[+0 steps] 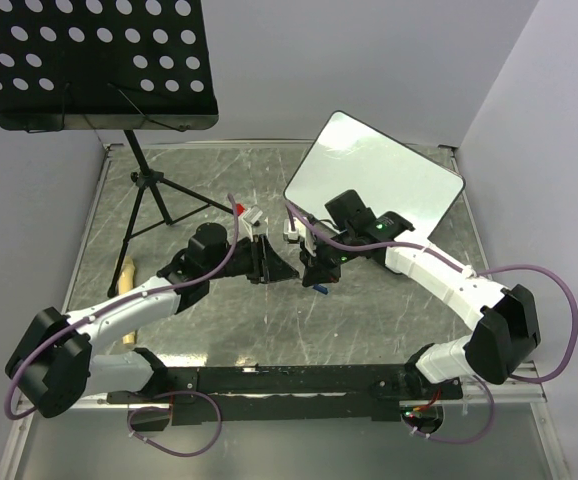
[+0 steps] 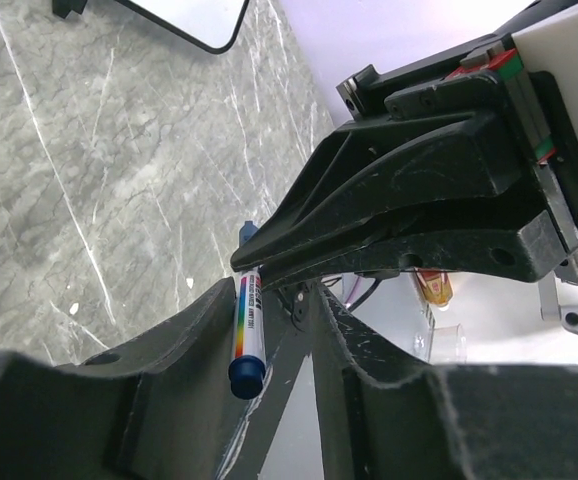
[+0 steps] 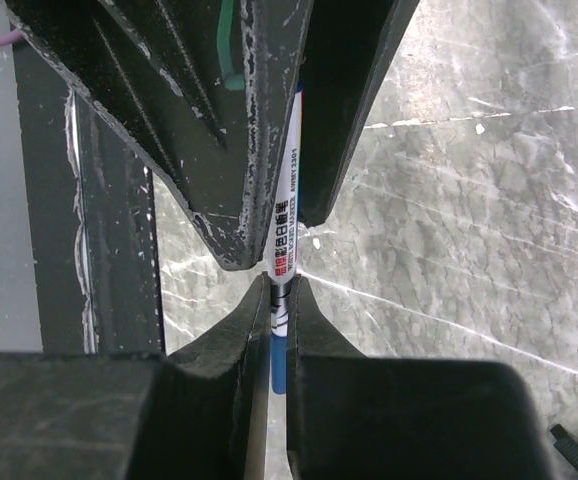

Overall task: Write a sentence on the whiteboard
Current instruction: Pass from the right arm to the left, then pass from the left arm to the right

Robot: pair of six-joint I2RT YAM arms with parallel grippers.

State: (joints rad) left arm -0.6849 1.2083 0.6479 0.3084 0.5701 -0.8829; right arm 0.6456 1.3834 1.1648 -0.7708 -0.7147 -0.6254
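A grey marbled bench (image 1: 369, 330) carries a black music stand (image 1: 89, 60) at back left and the whiteboard (image 1: 389, 180), propped tilted at back right, beyond the right arm (image 1: 449, 275). Mid-bench both arms meet: the right fingers (image 3: 254, 318) clamp a blue-capped marker (image 2: 249, 335), while the left fingers (image 2: 201, 322) flank it; whether they pinch it is unclear.

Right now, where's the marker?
Top view, mid-table, on the near side of the whiteboard: the marker is clamped in the right gripper, with the left gripper straddling its barrel.
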